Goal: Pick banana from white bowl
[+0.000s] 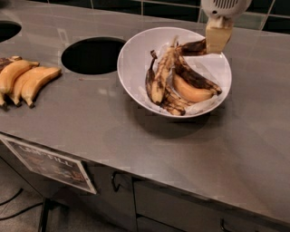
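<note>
Yellow bananas (27,81) lay far left on counter (181,149). White bowl (133,68) held several spotted bananas. Blackened banana (192,47) was raised at one end, pinched by gripper (216,44) fingers above the far rim. Grasp apparently made; lift-out remained.

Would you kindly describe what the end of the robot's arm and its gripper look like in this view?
The gripper, at the top right above the far side of the large glossy white bowl, is a pale cream, blocky, squared-off piece. Above it is a rounded white wrist housing with a row of dark vent slots. No cables, labels or markings are visible.
</note>
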